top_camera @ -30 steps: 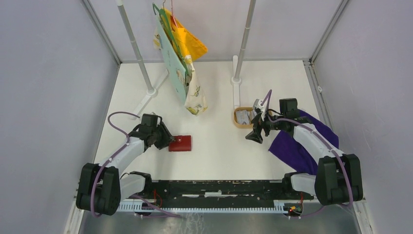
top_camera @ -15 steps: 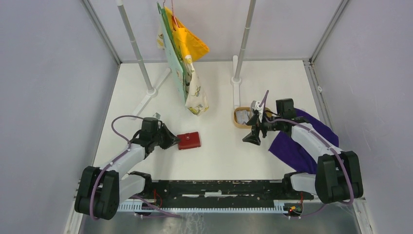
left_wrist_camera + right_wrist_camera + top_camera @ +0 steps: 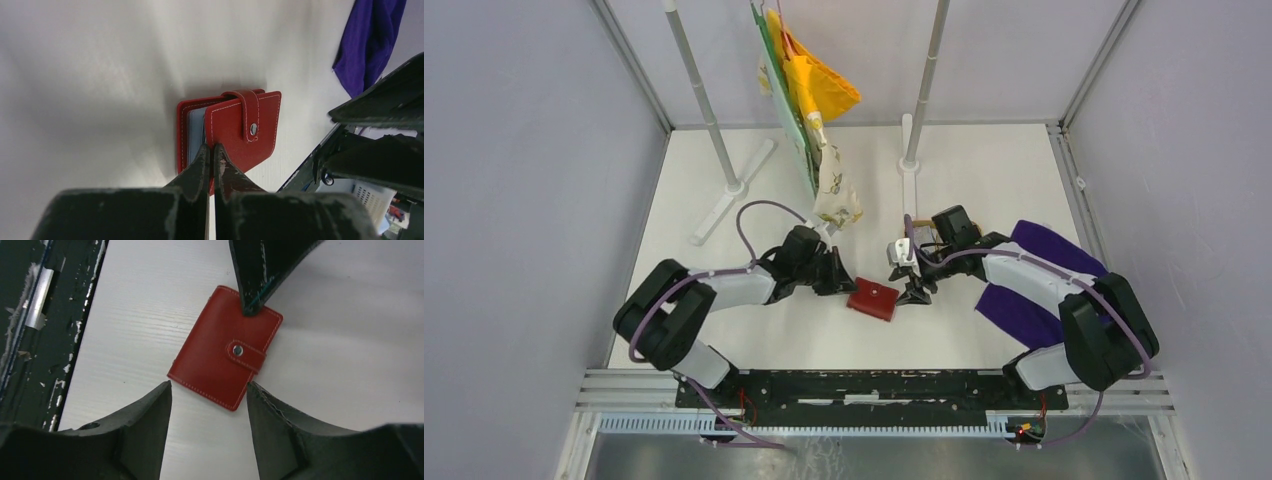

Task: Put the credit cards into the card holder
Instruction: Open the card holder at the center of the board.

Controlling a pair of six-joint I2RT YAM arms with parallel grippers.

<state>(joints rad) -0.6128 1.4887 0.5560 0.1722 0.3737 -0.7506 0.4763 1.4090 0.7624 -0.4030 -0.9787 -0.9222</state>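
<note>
One red card holder [image 3: 212, 365], white stitching

1 red card holder [image 3: 871, 299]; 2 grippers: L gripper [image 3: 843, 284], R gripper [image 3: 915, 292]; 1 purple cloth [image 3: 1014, 305]; 2 upright poles [image 3: 705, 105]; approx 3 hung items [image 3: 824, 85], overlapping.

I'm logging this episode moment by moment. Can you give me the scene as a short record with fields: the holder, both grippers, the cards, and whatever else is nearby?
card holder: red, held by the left gripper just above the white table, folded, snap tab across its cover
left gripper: jaws shut, tips on the holder's edge
right gripper: jaws open, over the holder, one on each side of its end
credit cards: no loose one in view
nearby: purple cloth at the right; hanging bags at the back
</note>
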